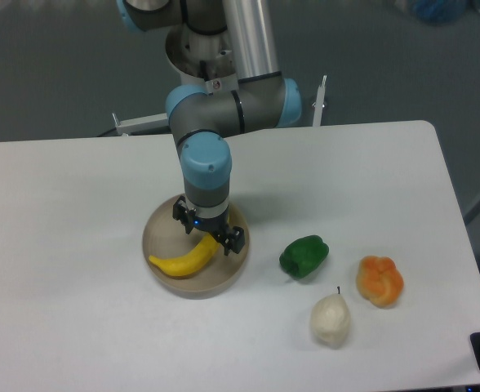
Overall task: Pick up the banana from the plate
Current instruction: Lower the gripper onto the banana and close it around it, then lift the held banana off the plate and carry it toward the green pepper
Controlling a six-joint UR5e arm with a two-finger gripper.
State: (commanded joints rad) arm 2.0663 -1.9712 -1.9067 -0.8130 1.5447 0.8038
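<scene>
Banana — bright yellow, smooth, curved, glossy like a toy. It lies in the plate, one tip toward 8 o'clock near the plate's rim, the other end rising toward 2 o'clock under the gripper. Its length is close to the plate's width.

Plate: round, shallow, beige-tan, matte, low rim. It sits left of centre on the counter.

Gripper: pointed straight down over the plate's 3 o'clock half, fingers spread, one either side of the banana's upper end. Whether the fingers touch the fruit cannot be told — no pinch is visible. A small blue light shows on the gripper body.

Counter: white, plain, rounded corner at 1 o'clock. At 3 o'clock from the plate, just beside its rim, a green pepper. Further toward 4 o'clock, an orange lumpy fruit and a whitish pear with a dark stem, near each other but apart.

Room: dark grey floor behind the counter; the arm's base column stands at 12 o'clock, with a white bracket beside it.
</scene>
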